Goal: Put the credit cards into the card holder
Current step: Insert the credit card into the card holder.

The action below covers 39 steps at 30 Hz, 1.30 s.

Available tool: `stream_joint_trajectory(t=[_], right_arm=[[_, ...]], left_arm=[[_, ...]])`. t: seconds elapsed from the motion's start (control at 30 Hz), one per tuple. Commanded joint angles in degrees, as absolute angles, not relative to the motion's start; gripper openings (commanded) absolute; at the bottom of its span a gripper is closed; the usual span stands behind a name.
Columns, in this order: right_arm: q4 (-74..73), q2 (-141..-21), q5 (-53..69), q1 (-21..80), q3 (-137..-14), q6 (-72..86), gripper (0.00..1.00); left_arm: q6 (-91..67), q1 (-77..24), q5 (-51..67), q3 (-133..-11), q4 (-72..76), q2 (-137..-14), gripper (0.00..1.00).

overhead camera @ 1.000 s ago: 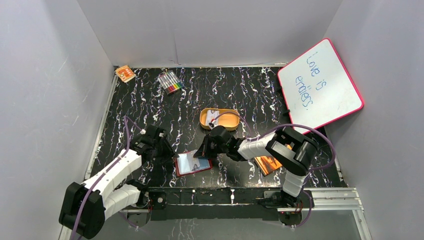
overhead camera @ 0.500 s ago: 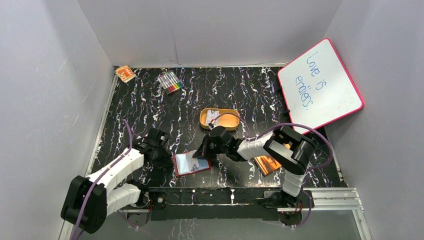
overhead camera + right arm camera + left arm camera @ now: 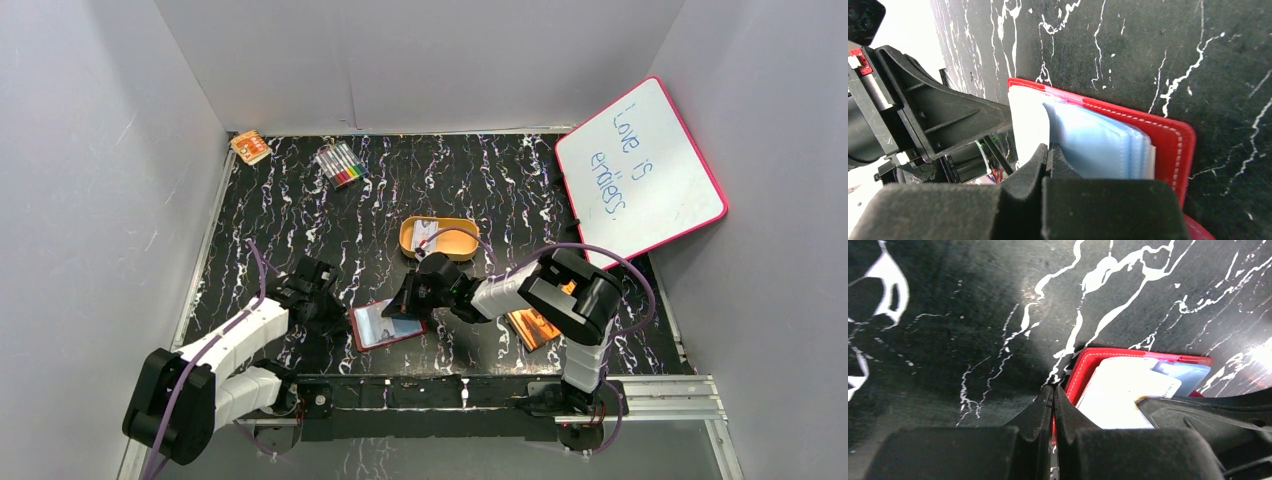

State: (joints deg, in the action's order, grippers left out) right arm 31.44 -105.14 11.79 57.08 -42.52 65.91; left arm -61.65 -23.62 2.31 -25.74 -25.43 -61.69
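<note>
Black left tool (image 3: 1053, 389) closed (just now).

Top: you look down from behind the arms on the whole black veined table (image 3: 300, 200).
Wrists: you sit close, both sharing the red folding card holder (image 3: 1083, 369).

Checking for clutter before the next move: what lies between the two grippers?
The open red card holder, flat on the table: left gripper at its left edge, right gripper over its right part. The top view shows this.
</note>
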Motion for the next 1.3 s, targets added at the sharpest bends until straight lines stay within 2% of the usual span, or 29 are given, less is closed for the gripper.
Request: stream_joint_trajectory(t=[0.0,0.53,0.83,1.03,1.27], right_arm=[[28.51,-107.54,11.33,58.09,-42.85,65.5,0.0],[27.16,-106.62,10.85,58.31,-43.16,65.53,0.01],[19.78,-103.64,8.3,58.35,-45.22,63.39,0.34],[16.81,-102.98,7.79,58.35,-47.05,62.07,0.41],[15.47,-103.41,8.46,58.36,-47.86,61.94,0.43]], left_arm=[[-62.38,-23.91,4.26,-22.09,-24.21,-64.07,0.0],[-62.15,-23.91,4.97,-21.62,-22.59,-64.9,0.0],[-61.97,-23.91,4.78,-21.71,-22.68,-64.95,0.0],[-61.96,-23.91,4.96,-22.06,-22.63,-64.95,0.0],[-61.99,-23.91,5.67,-21.99,-21.79,-65.13,0.0]])
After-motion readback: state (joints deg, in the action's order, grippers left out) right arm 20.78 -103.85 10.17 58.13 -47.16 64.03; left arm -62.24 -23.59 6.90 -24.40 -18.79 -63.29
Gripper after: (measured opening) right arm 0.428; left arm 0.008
